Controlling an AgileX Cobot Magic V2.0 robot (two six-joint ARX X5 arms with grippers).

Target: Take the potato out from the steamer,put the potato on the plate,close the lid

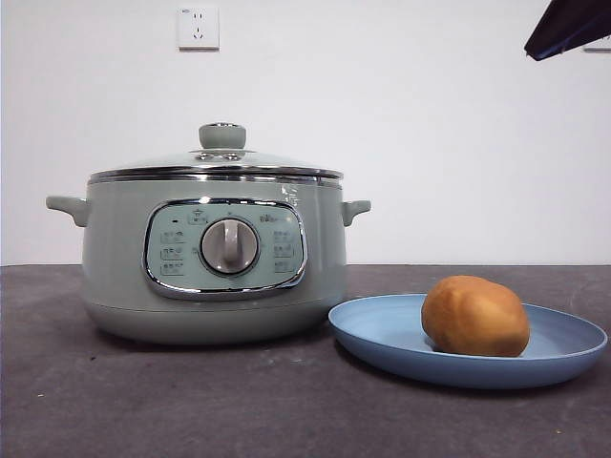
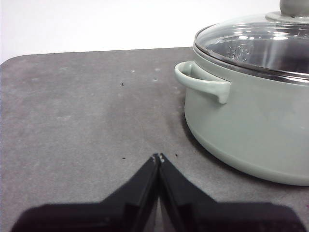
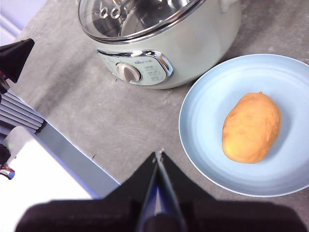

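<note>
The golden-brown potato (image 1: 475,316) (image 3: 252,127) lies on the light-blue plate (image 1: 382,329) (image 3: 207,96), to the right of the steamer. The sage-green steamer (image 1: 124,277) (image 2: 251,125) (image 3: 193,43) stands on the table with its glass lid (image 1: 221,157) (image 2: 260,46) (image 3: 130,19) seated on the rim. My left gripper (image 2: 159,156) is shut and empty, low over the table beside the steamer's side handle (image 2: 200,83). High above the table's front, my right gripper (image 3: 159,154) is shut and empty; only a dark tip (image 1: 563,27) of an arm shows in the front view.
A dark grey table (image 1: 191,401) carries everything, against a white wall with a power socket (image 1: 198,28). In the right wrist view, the table's front edge (image 3: 72,159) and robot hardware (image 3: 14,111) lie beyond it.
</note>
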